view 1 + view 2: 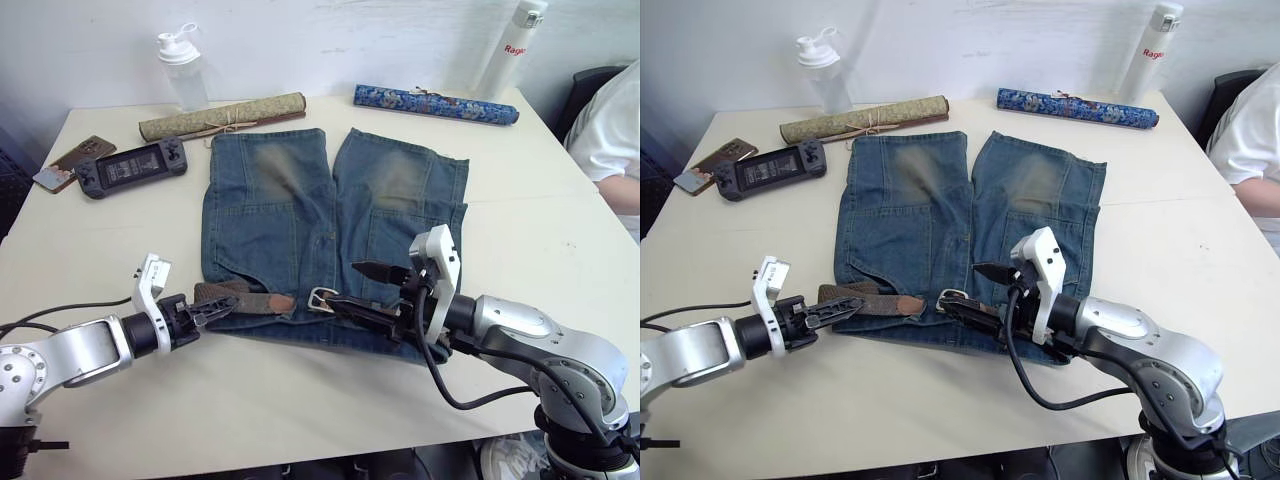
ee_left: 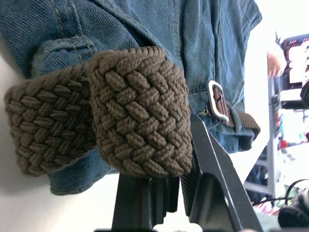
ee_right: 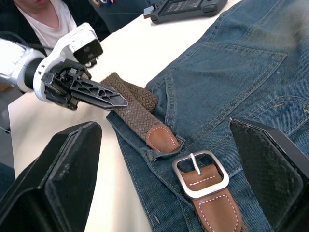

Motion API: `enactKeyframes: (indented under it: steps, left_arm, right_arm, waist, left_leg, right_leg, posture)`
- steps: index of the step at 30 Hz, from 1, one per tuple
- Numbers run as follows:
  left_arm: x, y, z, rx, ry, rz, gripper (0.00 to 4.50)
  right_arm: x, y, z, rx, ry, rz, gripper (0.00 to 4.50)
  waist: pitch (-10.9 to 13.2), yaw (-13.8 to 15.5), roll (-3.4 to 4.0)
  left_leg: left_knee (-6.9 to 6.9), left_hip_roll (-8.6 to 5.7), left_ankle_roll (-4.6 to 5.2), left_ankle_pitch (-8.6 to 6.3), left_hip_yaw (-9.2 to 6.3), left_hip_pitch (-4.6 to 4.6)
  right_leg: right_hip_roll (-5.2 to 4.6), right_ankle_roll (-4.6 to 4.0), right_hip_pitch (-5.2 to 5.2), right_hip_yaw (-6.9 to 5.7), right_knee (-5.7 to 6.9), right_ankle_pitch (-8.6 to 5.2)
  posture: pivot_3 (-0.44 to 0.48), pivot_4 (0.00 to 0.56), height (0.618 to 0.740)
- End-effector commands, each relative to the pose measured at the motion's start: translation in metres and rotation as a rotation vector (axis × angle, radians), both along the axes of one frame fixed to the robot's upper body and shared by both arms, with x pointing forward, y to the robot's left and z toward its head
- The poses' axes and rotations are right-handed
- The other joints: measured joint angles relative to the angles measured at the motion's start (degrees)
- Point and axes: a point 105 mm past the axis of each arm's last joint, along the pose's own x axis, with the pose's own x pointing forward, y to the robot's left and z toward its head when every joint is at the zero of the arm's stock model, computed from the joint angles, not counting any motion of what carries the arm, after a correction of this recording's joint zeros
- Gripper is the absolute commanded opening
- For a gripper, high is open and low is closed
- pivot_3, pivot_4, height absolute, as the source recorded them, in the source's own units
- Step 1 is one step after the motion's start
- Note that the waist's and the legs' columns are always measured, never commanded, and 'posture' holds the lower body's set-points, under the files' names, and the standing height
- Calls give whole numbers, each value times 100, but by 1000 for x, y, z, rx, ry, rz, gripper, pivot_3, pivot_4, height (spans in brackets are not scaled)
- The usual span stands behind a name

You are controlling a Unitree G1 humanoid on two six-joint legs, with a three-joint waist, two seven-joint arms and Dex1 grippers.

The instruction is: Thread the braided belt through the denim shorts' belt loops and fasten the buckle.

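A cream table point(image 1: 560, 230) stands against a white wall, with bare tabletop at lower centre and right. The denim shorts point(image 1: 330, 215) lie mid-frame, waistband toward the lower edge. The braided belt point(image 1: 245, 298) lies along the waistband, its buckle point(image 3: 200, 173) beside the tan tip. The left gripper point(image 1: 212, 308) pinches the folded belt. The right gripper point(image 1: 365, 290) is spread wide over the buckle. At the upper left lies a game console point(image 1: 130, 166).

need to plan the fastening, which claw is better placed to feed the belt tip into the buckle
Left. The left claw is shut on the braided belt just behind its tan tip, beside the buckle. The right claw hangs open over the buckle, holding nothing.
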Motion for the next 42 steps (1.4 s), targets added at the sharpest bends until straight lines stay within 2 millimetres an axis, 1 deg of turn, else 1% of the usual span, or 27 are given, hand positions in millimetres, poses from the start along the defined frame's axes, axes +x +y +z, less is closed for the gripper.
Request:
enactKeyframes:
  steps: [1, 3, 6, 8, 10, 12, 14, 19, 24, 27, 32, 35, 37, 40, 41, 42]
  left_arm:
    - [-5, -6, -2, -16, 10, -11, 0]
    - [-6, -3, -3, -14, 10, -6, 0]
    - [-5, 8, 5, 11, -12, 14, 0]
    - [-5, 12, 12, 28, -32, 9, 0]
    - [-5, 14, 17, 44, -48, 3, 0]
    - [-5, 13, 28, 71, -85, -24, 0]
    - [-6, 10, 32, 99, -102, -45, 0]
    - [-9, 8, 30, 165, -86, -75, 0]
    - [-7, 8, 26, 176, -66, -57, 0]
    - [-2, 14, 22, 175, -52, 12, 0]
    - [2, 21, 16, 167, -21, 59, 0]
    - [3, 23, 15, 181, -7, 57, 0]
    - [3, 21, 14, 192, 1, 35, 0]
    - [0, 12, 12, 167, 0, -4, 0]
    - [2, 9, 13, 132, -13, -4, 0]
    - [9, 2, 23, 20, -80, 26, 0]
  right_arm:
    - [-2, -2, 10, 25, -43, -1, 4456]
    - [-2, -2, 10, 26, -40, 0, 4456]
    - [-2, -1, 9, 28, -35, 5, 4456]
    - [-1, 0, 8, 30, -30, 11, 4456]
    - [-1, 2, 8, 34, -28, 15, 4456]
    - [0, 4, 8, 45, -26, 21, 4456]
    - [0, 6, 7, 49, -27, 24, 4456]
    - [1, 9, 7, 55, -27, 32, 4456]
    - [1, 10, 4, 45, -29, 39, 4456]
    - [1, 11, 4, 44, -30, 40, 4456]
    - [1, 10, 3, 35, -34, 39, 4456]
    - [1, 10, 3, 36, -36, 38, 4456]
    - [1, 10, 3, 27, -42, 34, 4456]
    - [3, 11, 1, -23, -90, 25, 4456]
    - [3, 13, 0, -55, -124, 26, 4456]
    - [5, 18, -1, -115, -214, 16, 4456]
  waist:
    - [-1, 1, -1]
    - [-1, -1, -1]
    - [-1, -2, -1]
    - [-1, -4, -1]
    - [-1, -4, -1]
    - [-1, -5, -1]
    - [-1, -5, -1]
    - [-1, -13, -1]
    - [0, -8, -1]
    - [-1, -9, -1]
    - [-1, -8, -1]
    - [-1, -11, -2]
    - [-1, -6, -2]
    - [-1, -6, -2]
    - [-1, -5, -2]
    - [-1, -8, -1]
  left_leg:
    - [0, 0, 0, 0, 0, 0]
    - [0, -1, 0, 0, 0, 0]
    - [0, 0, 0, 0, 0, 0]
    - [1, 1, 0, 0, -1, 0]
    - [1, 0, 0, 0, 0, 0]
    - [0, 0, 0, 0, 0, 0]
    - [0, 1, 0, 0, 0, 0]
    - [-3, 1, -1, 0, 0, 0]
    - [-2, 1, -1, 1, 0, 0]
    - [-1, 0, -1, 1, 0, 0]
    - [-2, 1, -1, 1, 0, 0]
    - [0, 2, -1, 1, 0, 0]
    - [0, 1, -2, 1, 0, 1]
    - [0, 0, -2, 1, 0, 0]
    - [1, 0, -1, 1, 0, 1]
    - [1, 0, -2, 1, 1, 0]
  right_leg:
    - [0, 0, 0, 0, 0, 0]
    - [0, 0, 0, 1, 1, 0]
    - [1, 0, 0, 0, 1, 0]
    - [1, 0, 0, 0, 2, 0]
    - [1, 0, 0, 0, 2, 0]
    - [1, 0, 0, 0, 2, 0]
    - [2, 0, -1, -1, 2, 0]
    - [3, 0, -1, 0, -1, 0]
    - [3, 0, -1, 1, -1, 0]
    - [3, 0, -1, 2, 0, 0]
    - [4, 0, -1, 2, 0, 0]
    - [5, 0, -1, 1, 1, 0]
    - [5, 0, -1, 1, 1, 0]
    - [4, 0, -1, 2, 1, 0]
    - [3, 0, -1, 2, 1, 0]
    - [4, 0, -1, 1, 1, 0]
  posture:
    - [0, 150, 717]
    - [0, 150, 717]
    - [0, 150, 717]
    - [0, 150, 717]
    - [0, 150, 717]
    - [0, 150, 717]
    - [0, 150, 717]
    - [0, 150, 717]
    - [0, 150, 717]
    - [0, 150, 717]
    - [0, 150, 717]
    - [0, 150, 717]
    - [0, 150, 717]
    - [0, 150, 717]
    - [0, 150, 717]
    - [0, 150, 717]
